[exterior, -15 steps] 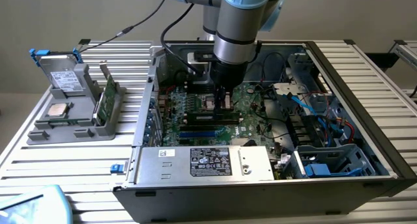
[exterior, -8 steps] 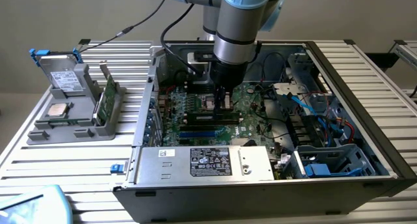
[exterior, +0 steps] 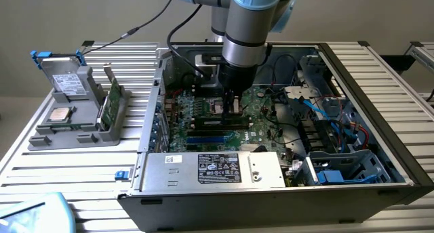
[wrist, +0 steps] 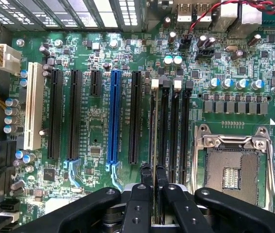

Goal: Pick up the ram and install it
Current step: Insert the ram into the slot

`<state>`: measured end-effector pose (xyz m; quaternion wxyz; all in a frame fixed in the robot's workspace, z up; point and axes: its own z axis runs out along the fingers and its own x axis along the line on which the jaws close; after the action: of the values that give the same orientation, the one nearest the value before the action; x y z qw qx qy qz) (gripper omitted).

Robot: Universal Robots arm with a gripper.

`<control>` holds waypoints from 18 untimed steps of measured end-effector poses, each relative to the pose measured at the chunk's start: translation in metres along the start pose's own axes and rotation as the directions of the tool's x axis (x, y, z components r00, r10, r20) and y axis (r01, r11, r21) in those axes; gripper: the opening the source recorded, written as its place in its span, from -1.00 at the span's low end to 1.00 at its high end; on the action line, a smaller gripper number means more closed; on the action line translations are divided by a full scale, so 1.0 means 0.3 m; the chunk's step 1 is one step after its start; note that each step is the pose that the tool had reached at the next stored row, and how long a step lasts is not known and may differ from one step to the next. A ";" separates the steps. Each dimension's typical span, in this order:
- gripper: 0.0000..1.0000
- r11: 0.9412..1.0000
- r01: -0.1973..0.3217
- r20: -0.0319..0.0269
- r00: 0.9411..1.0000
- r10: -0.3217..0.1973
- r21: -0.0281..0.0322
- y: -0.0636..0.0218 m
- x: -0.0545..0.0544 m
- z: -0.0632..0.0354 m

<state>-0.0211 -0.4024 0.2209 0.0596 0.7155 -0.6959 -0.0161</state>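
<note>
Green and thin, the long narrow circuit-board stick of ram (wrist: 155, 136) shows edge-on, pinched between the two fingers of the black gripper (wrist: 153, 171), whose jaws stand close together, clamped on it. It sits in line with the row of black memory slots (wrist: 175, 131) on the green motherboard (wrist: 94, 160), beside the bare silver processor socket (wrist: 232, 165); whether it is seated, I cannot tell. In the exterior view the grey-and-blue arm (exterior: 247, 30) reaches down into the open black computer case (exterior: 271, 212), and a grey plastic tray (exterior: 68, 134) at the exterior view's left carries a wider green card (exterior: 114, 103) and a square silver chip (exterior: 61, 113).
</note>
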 end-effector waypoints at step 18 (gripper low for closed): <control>-0.19 1.000 -0.001 -0.001 1.000 0.001 0.000 0.000 -0.001 0.003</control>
<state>-0.0211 -0.4022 0.2199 0.0599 0.7153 -0.6961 -0.0158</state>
